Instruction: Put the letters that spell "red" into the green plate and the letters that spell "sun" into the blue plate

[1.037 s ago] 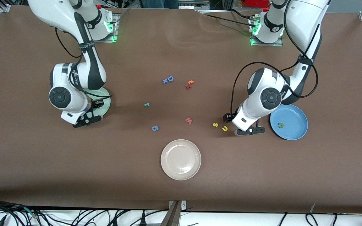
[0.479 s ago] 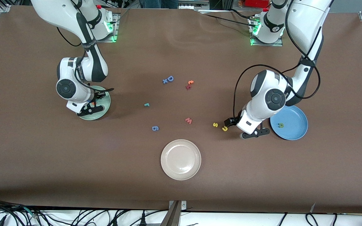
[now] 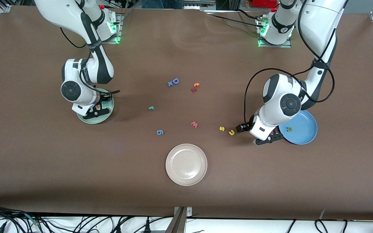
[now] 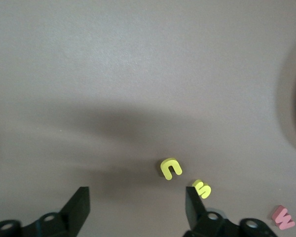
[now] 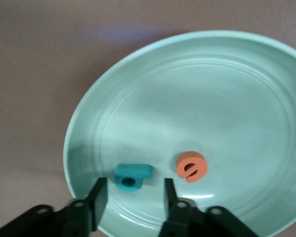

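Letters: front view shows green "n" (image 3: 289, 129) in the blue plate (image 3: 306, 136), yellow "s" (image 3: 221, 128) and "u" (image 3: 231, 132) on the table beside the left gripper (image 3: 268, 139), which has shifted toward that plate. Teal "r" (image 3: 151, 108), red "w" (image 3: 194, 124), beige plate (image 3: 186, 164) lie apart.

Left wrist view: fingers spread, empty.

Right wrist view: right gripper (image 5: 132, 197), newly parted, over the green plate (image 5: 227, 89); teal "d" (image 5: 132, 177) between its fingertips, orange "e" (image 5: 191, 166) beside.

I have the right arm reaching down from its base, elbow bent, wrist pointing at the worktop. Its right gripper (image 5: 131, 195) hangs low over the green plate (image 5: 237, 74), fingers (image 5: 97, 195) parted with the teal "d" between them. My left arm curls down from its own base in a wide loop, cable trailing off the forearm, wrist tipped downward. The left gripper (image 4: 135, 207) hovers over bare worktop (image 4: 138, 74) beside the blue plate (image 3: 306, 131), fingers (image 4: 79, 205) spread wide and empty.
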`<action>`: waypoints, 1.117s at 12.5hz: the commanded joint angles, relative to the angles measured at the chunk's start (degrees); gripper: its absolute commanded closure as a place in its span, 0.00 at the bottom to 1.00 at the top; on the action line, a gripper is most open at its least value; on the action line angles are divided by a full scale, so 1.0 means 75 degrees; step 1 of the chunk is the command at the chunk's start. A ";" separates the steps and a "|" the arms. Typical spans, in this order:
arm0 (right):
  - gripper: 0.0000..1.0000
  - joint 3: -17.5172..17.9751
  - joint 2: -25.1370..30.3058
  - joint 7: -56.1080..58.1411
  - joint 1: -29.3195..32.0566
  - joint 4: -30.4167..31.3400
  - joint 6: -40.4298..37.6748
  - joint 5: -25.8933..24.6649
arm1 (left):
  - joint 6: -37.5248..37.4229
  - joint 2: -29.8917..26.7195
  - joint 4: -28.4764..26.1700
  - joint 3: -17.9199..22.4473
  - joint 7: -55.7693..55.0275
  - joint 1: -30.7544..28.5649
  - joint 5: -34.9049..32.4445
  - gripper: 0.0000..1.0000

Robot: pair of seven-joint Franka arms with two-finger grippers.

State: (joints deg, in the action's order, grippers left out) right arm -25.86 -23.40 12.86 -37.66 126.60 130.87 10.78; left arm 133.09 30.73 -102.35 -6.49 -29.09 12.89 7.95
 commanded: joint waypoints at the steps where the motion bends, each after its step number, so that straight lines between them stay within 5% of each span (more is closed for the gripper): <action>1: 0.00 0.0037 0.0342 -0.0469 -0.0018 -0.0191 -0.0443 0.0110 | 0.0159 0.0004 0.0018 0.0010 -0.0303 0.0156 0.0439 0.02; 6: 0.01 0.0317 0.0401 -0.2421 -0.0357 -0.1351 -0.1652 0.0110 | 0.0991 0.0530 0.0042 0.0256 -0.2096 0.0883 -0.0260 0.06; 11: 0.05 0.1278 0.0168 -0.5961 -0.0628 -0.1693 -0.0848 0.0122 | 0.1286 0.0883 0.0171 0.0876 -0.2286 0.0977 -0.0439 0.11; 14: 0.30 0.1608 -0.0382 -0.7755 -0.1000 -0.1693 0.0418 0.0110 | 0.1286 0.0895 0.0194 0.0865 -0.2507 0.1117 -0.0334 0.17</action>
State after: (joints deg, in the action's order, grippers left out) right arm -14.03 -23.15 -38.47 -43.14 114.70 129.84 11.05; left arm 142.78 36.89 -102.28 -0.40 -45.06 19.66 6.50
